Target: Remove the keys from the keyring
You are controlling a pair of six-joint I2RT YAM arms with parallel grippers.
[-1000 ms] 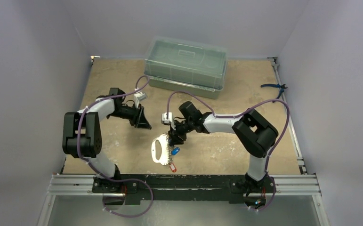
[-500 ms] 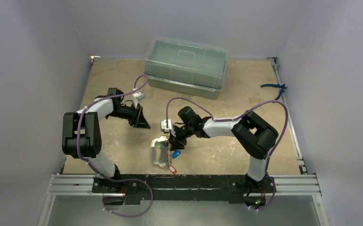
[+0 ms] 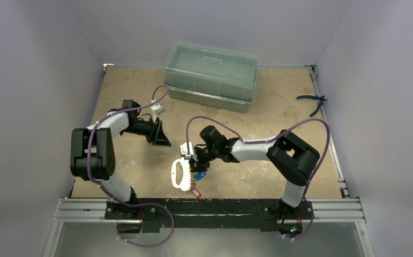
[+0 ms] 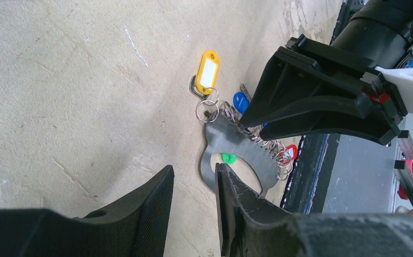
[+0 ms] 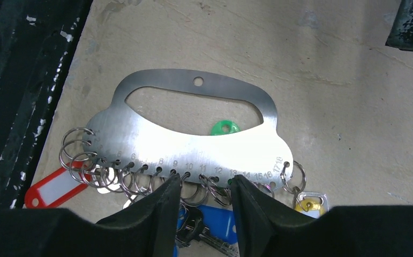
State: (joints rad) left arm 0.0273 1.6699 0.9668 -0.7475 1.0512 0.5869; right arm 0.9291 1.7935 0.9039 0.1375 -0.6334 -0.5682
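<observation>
At left, left gripper [image 3: 162, 138]: poised over the table [image 3: 134, 91], jaws slightly parted with nothing between them, well apart from the keyring [image 5: 193, 144]. At centre by the front rail, the keyring: a flat grey metal plate with handle slot and numbered holes, lying flat, with keys [image 5: 217, 220] on split rings along its holed edge (red tag [image 5: 54, 188], yellow tag [image 4: 209, 67], green head [image 5: 224, 127] showing through the slot). The right gripper [image 5: 205, 184] sits low at that edge, jaws parted astride several rings, nothing visibly clamped. Far centre, clear lidded box [image 3: 210, 72]; far right, blue-handled pliers [image 3: 312, 100].
</observation>
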